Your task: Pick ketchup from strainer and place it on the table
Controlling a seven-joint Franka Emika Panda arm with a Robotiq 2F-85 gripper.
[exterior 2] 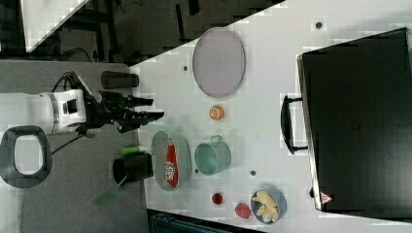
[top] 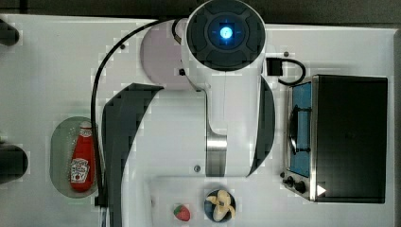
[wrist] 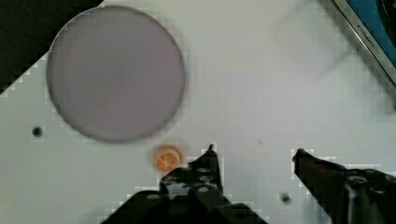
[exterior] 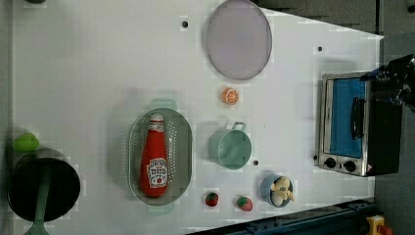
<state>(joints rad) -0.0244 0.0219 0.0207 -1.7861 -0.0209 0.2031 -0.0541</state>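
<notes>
— While the ketchup (exterior: 154,161) is lying in the strainer (exterior: 182,147), lower centre-left of the left view, is anything progressing?

— Yes, the arm is moving. The gripper (wrist: 254,154) is hanging with jaws apart, empty; pickup and worktop (exterior: 88,73) placement are remaining.

White arm reaches in level from the right view's left, its black gripper (exterior 2: 153,109) empty, fingers (wrist: 208,163) spread well apart, touching nothing.

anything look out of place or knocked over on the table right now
Only the ketchup: it lies flat on its side inside the strainer, an odd home for a sauce bottle. Nothing looks spilled or broken. The cup stands upright and the claw hangs open, holding nothing.
</notes>
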